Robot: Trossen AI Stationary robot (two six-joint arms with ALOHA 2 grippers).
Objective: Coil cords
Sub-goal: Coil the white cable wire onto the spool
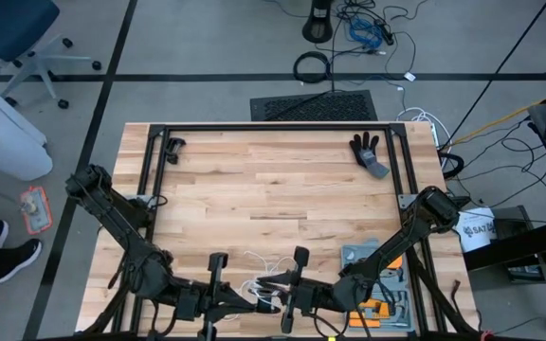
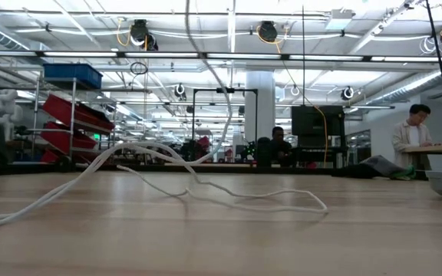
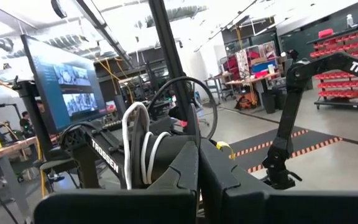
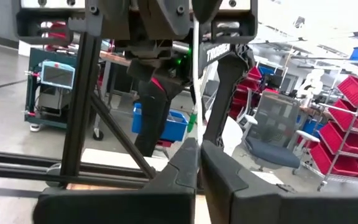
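Note:
The thin white cord (image 1: 255,260) lies in slack loops on the wooden table near its front edge, and it is also in the low view as the cord (image 2: 229,201), with one strand rising off the table. Both grippers meet above it at the near middle. My left gripper (image 1: 254,303) is shut, and several turns of cord (image 3: 138,146) stand right beside its fingers. My right gripper (image 1: 265,282) faces it, shut on a strand of the cord (image 4: 194,81). The black reel cannot be made out. My left gripper (image 3: 199,167) carries upright loops of cord (image 3: 146,155) by its fingertips, lifted clear of the table. The fingers hide the place of contact, so the kind of hold cannot be told. My right gripper (image 4: 199,152) pinches one strand of cord (image 4: 195,132) between its two fingertips. Its fingers come in about level, across the strand. From the pinch the strand runs straight and taut up to the left gripper.
A black glove (image 1: 370,152) lies at the table's far right corner. A tray of tools (image 1: 379,284) sits at the near right. A black metal frame (image 1: 273,129) borders the table. People (image 2: 411,134) are in the room beyond.

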